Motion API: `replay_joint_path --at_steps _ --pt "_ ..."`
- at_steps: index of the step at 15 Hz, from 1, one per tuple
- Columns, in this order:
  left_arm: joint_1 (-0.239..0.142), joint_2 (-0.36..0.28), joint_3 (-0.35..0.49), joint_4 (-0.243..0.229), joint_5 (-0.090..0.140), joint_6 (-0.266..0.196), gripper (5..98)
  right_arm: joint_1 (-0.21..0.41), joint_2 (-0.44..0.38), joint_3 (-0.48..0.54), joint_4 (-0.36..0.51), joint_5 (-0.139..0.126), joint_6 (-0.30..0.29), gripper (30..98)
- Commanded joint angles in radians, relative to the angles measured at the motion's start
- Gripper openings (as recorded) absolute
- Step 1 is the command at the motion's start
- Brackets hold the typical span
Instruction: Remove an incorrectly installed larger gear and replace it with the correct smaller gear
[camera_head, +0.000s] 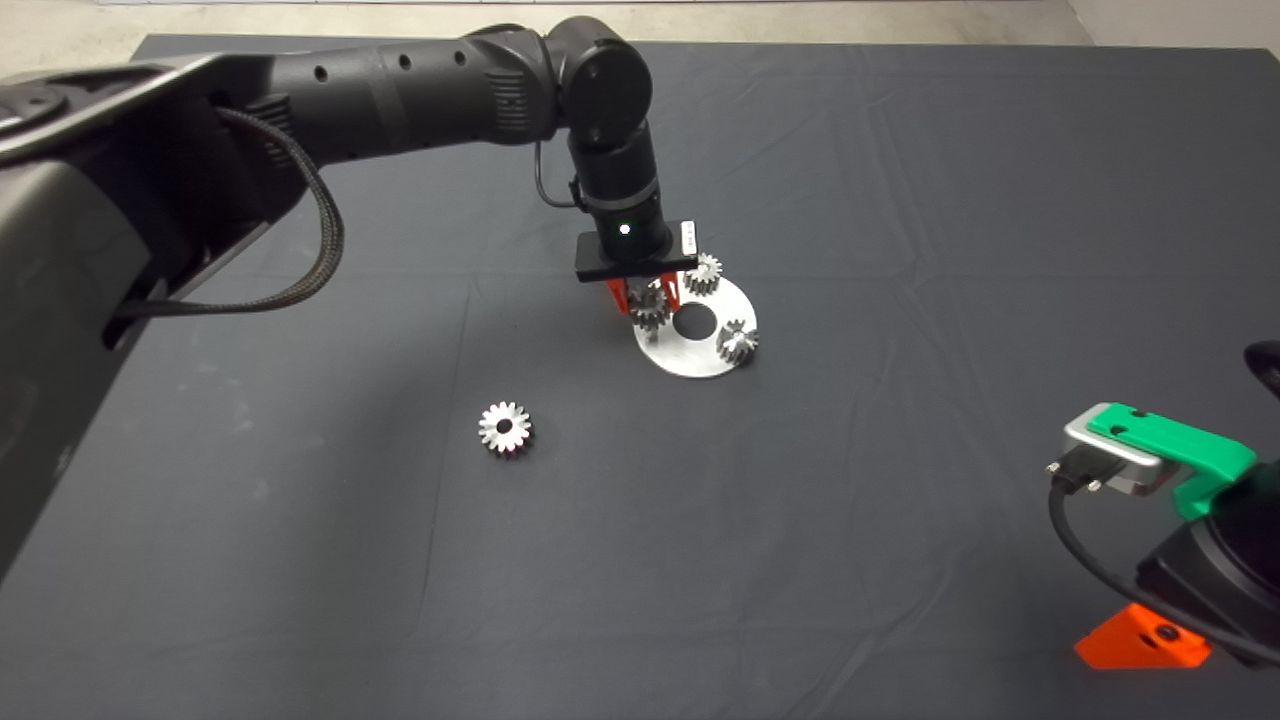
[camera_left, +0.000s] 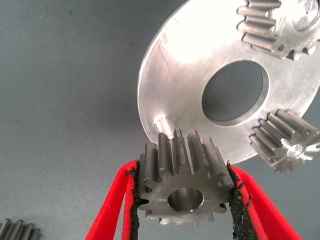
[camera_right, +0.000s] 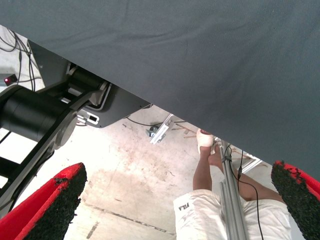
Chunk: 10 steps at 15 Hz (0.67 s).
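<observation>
My left gripper (camera_head: 648, 302) is shut on the smaller gear (camera_left: 185, 185), a silvery spur gear with short teeth, pinched between the black pads. It hangs just beside a bare peg (camera_left: 164, 124) at the rim of the round metal plate (camera_left: 190, 75). That plate (camera_head: 690, 355) carries two matching small gears (camera_head: 703, 273) (camera_head: 738, 341). The larger gear (camera_head: 505, 428), with long pointed teeth, lies flat on the mat to the plate's lower left; its edge (camera_left: 17, 231) shows in the left wrist view. My right gripper (camera_head: 1150, 640) waits open at the lower right.
The plate has a wide centre hole (camera_left: 235, 90). The left arm (camera_head: 400, 90) reaches in across the mat's upper left. In the right wrist view the mat's edge, the floor and a person's leg (camera_right: 205, 170) show between the spread pads (camera_right: 55, 200).
</observation>
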Motion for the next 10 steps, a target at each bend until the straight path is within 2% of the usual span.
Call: replay_joint_path --at_steps 1,7,10 --pt "-0.022 0.002 0.027 -0.020 0.005 0.001 35.5 0.012 -0.003 0.005 0.020 -0.094 0.005 97.7" --pt "-0.020 0.002 0.023 -0.014 0.005 0.001 35.5 0.012 -0.001 0.003 0.020 -0.094 0.006 97.7" --pt "-0.005 0.002 0.023 -0.008 0.005 0.001 35.5 0.012 -0.001 0.003 0.020 -0.094 0.005 97.7"
